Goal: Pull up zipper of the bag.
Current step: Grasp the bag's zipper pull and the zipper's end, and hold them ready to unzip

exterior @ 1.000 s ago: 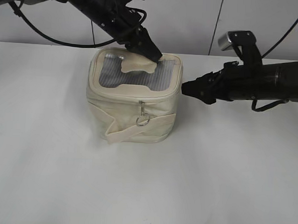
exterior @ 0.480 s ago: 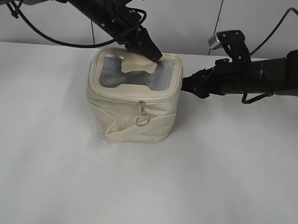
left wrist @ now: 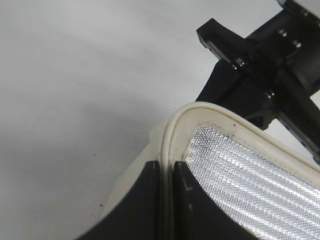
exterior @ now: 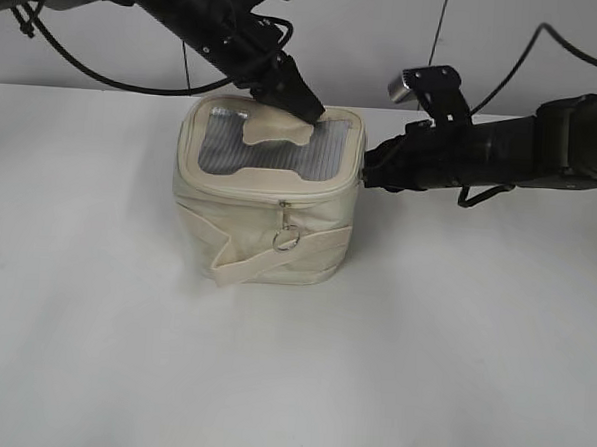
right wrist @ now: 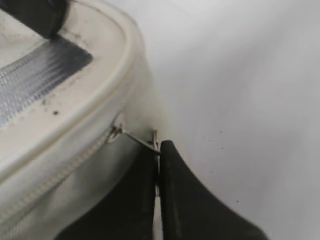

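Note:
The cream bag (exterior: 249, 206) stands on the table, its grey top panel bearing a bone-shaped patch (exterior: 275, 130). The zipper (exterior: 250, 198) circles the top rim, and one silver ring pull (exterior: 286, 239) hangs at the front. My left gripper (exterior: 309, 110) is shut on the piping of the bag's rim (left wrist: 166, 167) at the far right corner. My right gripper (exterior: 366, 173) touches the bag's right side. In the right wrist view it (right wrist: 158, 152) is shut on the second ring pull (right wrist: 141, 139), at the end of the zipper line (right wrist: 60, 169).
The flat cream strap (exterior: 277, 258) wraps the bag's front, with its end lying on the white table (exterior: 290, 383). A white wall stands close behind. The right arm's black body (left wrist: 260, 75) shows beyond the bag in the left wrist view.
My right gripper has moved left from beside the bag up to its right side. The left gripper and the bag have stayed still.

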Controlling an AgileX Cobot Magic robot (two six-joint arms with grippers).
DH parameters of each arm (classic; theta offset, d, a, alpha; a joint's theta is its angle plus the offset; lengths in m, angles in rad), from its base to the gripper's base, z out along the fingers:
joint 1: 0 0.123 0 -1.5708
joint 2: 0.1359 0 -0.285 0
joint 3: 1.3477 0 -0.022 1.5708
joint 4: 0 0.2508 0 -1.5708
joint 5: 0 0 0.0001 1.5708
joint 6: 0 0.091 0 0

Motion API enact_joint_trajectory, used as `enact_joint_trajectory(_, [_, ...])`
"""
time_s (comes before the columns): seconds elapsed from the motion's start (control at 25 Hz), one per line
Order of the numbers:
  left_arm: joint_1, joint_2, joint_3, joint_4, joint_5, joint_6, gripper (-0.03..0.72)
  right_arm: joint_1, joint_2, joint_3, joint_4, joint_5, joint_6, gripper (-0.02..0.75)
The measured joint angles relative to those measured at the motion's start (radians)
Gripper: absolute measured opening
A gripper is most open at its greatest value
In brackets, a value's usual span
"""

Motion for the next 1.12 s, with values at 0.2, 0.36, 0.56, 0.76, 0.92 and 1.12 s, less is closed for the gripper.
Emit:
enact_joint_trajectory(0.2, [0.000, 0.000, 0.000, 0.001, -0.008, -0.031, 0.050, 0.000, -0.046, 0.053, -0.008, -0.019, 0.094, 0.008])
enact_joint_trajectory(0.36, [-0.003, 0.002, 0.000, 0.004, -0.027, -0.084, 0.050, 0.000, -0.155, 0.186, 0.001, -0.029, 0.109, 0.008])
enact_joint_trajectory(0.56, [-0.011, 0.002, 0.000, 0.009, -0.049, -0.178, 0.050, 0.000, -0.287, 0.347, 0.013, -0.028, 0.125, 0.008])
enact_joint_trajectory(0.76, [-0.014, 0.003, 0.000, 0.013, -0.082, -0.255, 0.050, 0.001, -0.384, 0.455, 0.009, 0.049, 0.179, 0.008])
enact_joint_trajectory(0.92, [-0.017, 0.003, 0.000, 0.015, -0.118, -0.338, 0.050, 0.055, -0.395, 0.469, 0.005, 0.092, 0.226, 0.008])
enact_joint_trajectory(1.12, [-0.030, 0.003, 0.000, 0.031, -0.138, -0.375, 0.050, 0.199, -0.391, 0.419, 0.042, 0.024, 0.246, 0.008])
